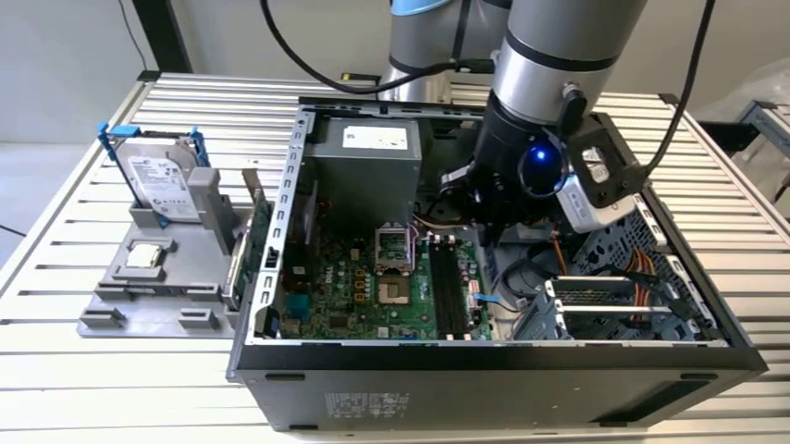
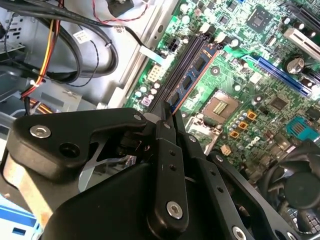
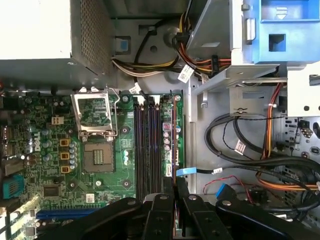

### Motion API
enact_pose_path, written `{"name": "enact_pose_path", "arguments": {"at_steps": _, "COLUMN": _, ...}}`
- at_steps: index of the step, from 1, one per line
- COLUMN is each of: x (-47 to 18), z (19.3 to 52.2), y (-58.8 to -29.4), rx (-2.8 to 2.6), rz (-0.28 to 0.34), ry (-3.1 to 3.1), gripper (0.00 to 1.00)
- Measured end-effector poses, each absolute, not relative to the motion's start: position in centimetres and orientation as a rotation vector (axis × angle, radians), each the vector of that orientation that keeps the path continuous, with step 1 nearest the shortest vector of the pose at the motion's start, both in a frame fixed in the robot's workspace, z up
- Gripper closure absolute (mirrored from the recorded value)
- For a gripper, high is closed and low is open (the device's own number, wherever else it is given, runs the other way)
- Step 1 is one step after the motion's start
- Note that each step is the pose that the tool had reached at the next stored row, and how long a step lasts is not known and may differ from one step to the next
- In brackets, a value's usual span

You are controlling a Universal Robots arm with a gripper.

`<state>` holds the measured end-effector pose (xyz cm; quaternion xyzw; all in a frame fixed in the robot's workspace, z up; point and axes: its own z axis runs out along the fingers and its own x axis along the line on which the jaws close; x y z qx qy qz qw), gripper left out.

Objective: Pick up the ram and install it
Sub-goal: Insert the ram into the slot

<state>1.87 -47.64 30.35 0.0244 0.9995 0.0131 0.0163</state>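
In the exterior view the arm reaches into the open computer case (image 1: pixel 494 356) on the slatted table (image 1: pixel 74 370), its pincer (image 1: pixel 484 231) low over the memory slots (image 1: pixel 449 291), while the hard drive (image 1: pixel 161 180) and processor chip (image 1: pixel 147 256) wait in the grey holder (image 1: pixel 148 305) outside. In the second wrist view the pincer (image 2: pixel 170 112) is clamped on the ram (image 2: pixel 192 77), held edge-down along a slot, probably for seating. In the first wrist view the ram (image 3: pixel 173 135) is still in the pincer, with the empty processor socket (image 3: pixel 97 157) beside and loose cables (image 3: pixel 235 150) near.

Even bright light — glare on white power-supply label (image 3: pixel 30 25), sharp focus.
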Motion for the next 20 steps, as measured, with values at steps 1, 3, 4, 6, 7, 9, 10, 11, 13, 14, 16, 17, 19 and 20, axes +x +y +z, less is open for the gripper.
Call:
{"name": "enact_pose_path", "arguments": {"at_steps": 1, "x": 1.8, "z": 30.3, "y": -47.7, "rx": 0.076, "rz": 0.041, "ry": 3.108, "gripper": 1.00}}
{"name": "enact_pose_path", "arguments": {"at_steps": 3, "x": 1.8, "z": 30.0, "y": -47.7, "rx": 0.076, "rz": 0.041, "ry": 3.108, "gripper": 1.00}}
{"name": "enact_pose_path", "arguments": {"at_steps": 4, "x": 1.8, "z": 29.9, "y": -47.7, "rx": 0.076, "rz": 0.041, "ry": 3.108, "gripper": 1.00}}
{"name": "enact_pose_path", "arguments": {"at_steps": 6, "x": 1.8, "z": 29.7, "y": -47.7, "rx": 0.076, "rz": 0.041, "ry": 3.108, "gripper": 1.00}}
{"name": "enact_pose_path", "arguments": {"at_steps": 7, "x": 1.8, "z": 29.7, "y": -47.7, "rx": 0.076, "rz": 0.041, "ry": 3.108, "gripper": 1.00}}
{"name": "enact_pose_path", "arguments": {"at_steps": 9, "x": 1.8, "z": 29.7, "y": -47.7, "rx": 0.076, "rz": 0.041, "ry": 3.108, "gripper": 1.00}}
{"name": "enact_pose_path", "arguments": {"at_steps": 10, "x": 1.8, "z": 29.7, "y": -47.7, "rx": 0.076, "rz": 0.041, "ry": 3.108, "gripper": 1.00}}
{"name": "enact_pose_path", "arguments": {"at_steps": 11, "x": 1.8, "z": 29.7, "y": -47.7, "rx": 0.076, "rz": 0.041, "ry": 3.108, "gripper": 1.00}}
{"name": "enact_pose_path", "arguments": {"at_steps": 13, "x": 1.8, "z": 29.5, "y": -47.7, "rx": 0.076, "rz": 0.041, "ry": 3.108, "gripper": 1.00}}
{"name": "enact_pose_path", "arguments": {"at_steps": 14, "x": 1.8, "z": 29.3, "y": -47.7, "rx": 0.076, "rz": 0.041, "ry": 3.108, "gripper": 1.00}}
{"name": "enact_pose_path", "arguments": {"at_steps": 16, "x": 1.8, "z": 29.0, "y": -47.7, "rx": 0.076, "rz": 0.041, "ry": 3.108, "gripper": 1.00}}
{"name": "enact_pose_path", "arguments": {"at_steps": 17, "x": 1.8, "z": 28.8, "y": -47.7, "rx": 0.076, "rz": 0.040, "ry": 3.108, "gripper": 1.00}}
{"name": "enact_pose_path", "arguments": {"at_steps": 19, "x": 1.8, "z": 28.6, "y": -47.7, "rx": 0.076, "rz": 0.039, "ry": 3.108, "gripper": 1.00}}
{"name": "enact_pose_path", "arguments": {"at_steps": 20, "x": 1.8, "z": 28.5, "y": -47.7, "rx": 0.076, "rz": 0.039, "ry": 3.109, "gripper": 1.00}}
